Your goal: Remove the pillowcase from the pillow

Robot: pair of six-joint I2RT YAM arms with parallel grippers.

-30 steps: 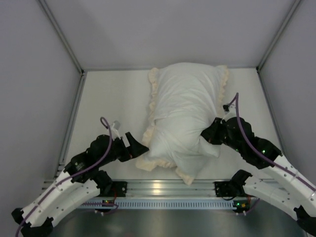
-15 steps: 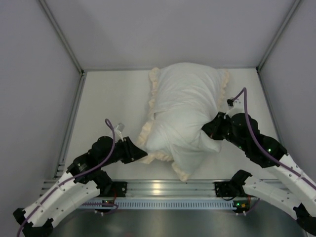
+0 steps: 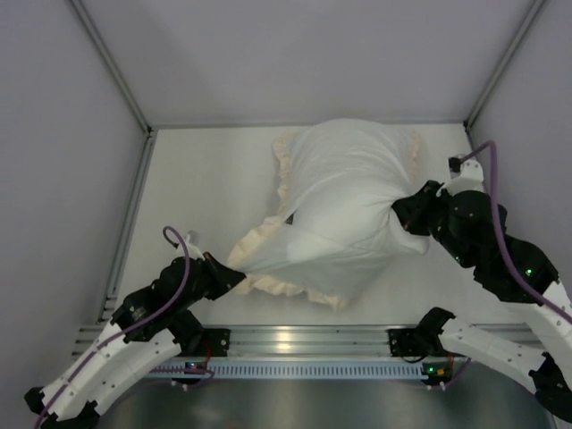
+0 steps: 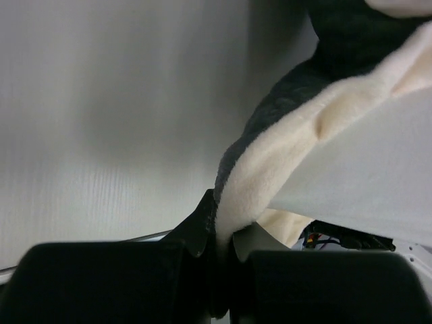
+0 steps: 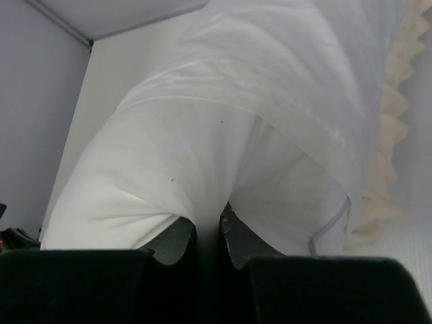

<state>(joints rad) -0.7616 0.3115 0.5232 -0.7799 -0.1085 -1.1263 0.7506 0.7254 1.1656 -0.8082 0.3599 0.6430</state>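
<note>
Left gripper (image 3: pixel 234 271): near-left of the plump plain white fabric pillow (image 3: pixel 409 239), jaws clamped on the cream ruffled frill of the pillowcase (image 3: pixel 299 246). This white and dark grey plush cover is stretched taut leftwards and sheathes most of the pillow. Right gripper (image 3: pixel 404 217): jaws pinched tight on the pillow's near-right corner

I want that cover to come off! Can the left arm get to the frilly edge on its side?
Yes, it seems so. The left gripper is shut on the cream frill at the near left corner of the pillowcase, and nothing sits between them.
</note>
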